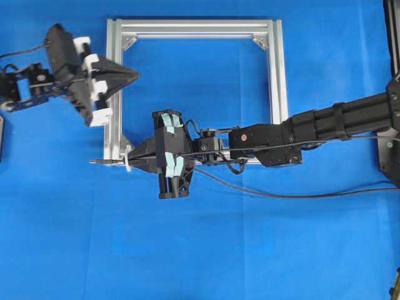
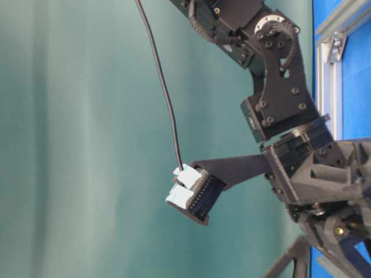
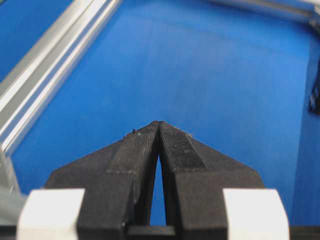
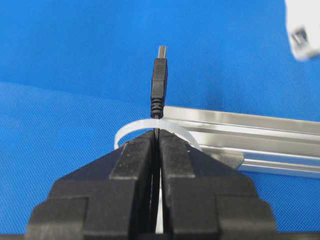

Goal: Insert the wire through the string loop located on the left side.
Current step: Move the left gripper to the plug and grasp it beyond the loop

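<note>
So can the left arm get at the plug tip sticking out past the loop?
Probably yes: the plug tip pokes out beyond the string loop over bare cloth, with nothing between it and the shut left gripper, which would need opening.

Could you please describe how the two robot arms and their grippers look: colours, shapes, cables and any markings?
Both arms are black, built of blocky segments with visible screws. The left gripper has tapering black fingers on white blocks. The right gripper has the same wedge-shaped fingers; its body carries pale teal tape strips. Thin black cables run along the right arm. The finger pads are finely ribbed.
</note>
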Available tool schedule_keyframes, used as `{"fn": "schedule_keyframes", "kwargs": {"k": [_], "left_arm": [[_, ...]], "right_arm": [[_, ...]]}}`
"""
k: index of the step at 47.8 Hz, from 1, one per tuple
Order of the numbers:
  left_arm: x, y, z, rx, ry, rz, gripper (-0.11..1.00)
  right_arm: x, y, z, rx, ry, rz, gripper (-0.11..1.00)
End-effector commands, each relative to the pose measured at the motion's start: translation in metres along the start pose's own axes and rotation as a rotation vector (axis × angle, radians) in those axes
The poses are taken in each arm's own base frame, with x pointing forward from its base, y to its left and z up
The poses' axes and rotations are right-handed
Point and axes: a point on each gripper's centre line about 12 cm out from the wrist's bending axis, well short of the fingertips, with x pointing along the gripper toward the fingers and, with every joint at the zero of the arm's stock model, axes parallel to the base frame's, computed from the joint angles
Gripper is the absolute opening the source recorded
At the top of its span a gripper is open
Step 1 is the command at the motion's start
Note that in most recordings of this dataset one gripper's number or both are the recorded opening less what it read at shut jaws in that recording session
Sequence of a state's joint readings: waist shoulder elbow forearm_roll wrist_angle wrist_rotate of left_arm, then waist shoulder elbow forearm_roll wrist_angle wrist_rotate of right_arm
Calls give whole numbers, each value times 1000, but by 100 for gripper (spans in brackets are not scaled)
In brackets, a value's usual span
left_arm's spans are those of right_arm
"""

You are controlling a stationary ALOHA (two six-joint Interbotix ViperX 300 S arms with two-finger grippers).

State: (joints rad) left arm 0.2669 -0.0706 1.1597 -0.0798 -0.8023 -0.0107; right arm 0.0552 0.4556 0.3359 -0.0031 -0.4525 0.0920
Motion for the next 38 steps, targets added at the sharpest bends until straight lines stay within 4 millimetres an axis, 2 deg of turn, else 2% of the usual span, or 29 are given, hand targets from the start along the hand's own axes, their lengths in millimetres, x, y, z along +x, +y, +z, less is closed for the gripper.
{"fn": "schedule_keyframes", "kwargs": {"k": [1, 14, 25, 32, 38], "left_arm": [[-13, 0, 3, 2, -23, -6, 0], [-43, 4, -9, 2, -9, 2, 0], [-50, 2, -10, 0, -13, -9, 0], [-54, -21, -7, 15, -30, -102, 0], [-65, -56, -6, 38, -42, -251, 0]], "right_arm": [[-2, 1, 17, -2, -40, 3, 0], [-1, 1, 16, -1, -38, 2, 0], [-1, 1, 17, -2, -44, 3, 0], [-1, 0, 17, -1, -43, 1, 0], [-2, 0, 18, -2, -48, 2, 0]]}}
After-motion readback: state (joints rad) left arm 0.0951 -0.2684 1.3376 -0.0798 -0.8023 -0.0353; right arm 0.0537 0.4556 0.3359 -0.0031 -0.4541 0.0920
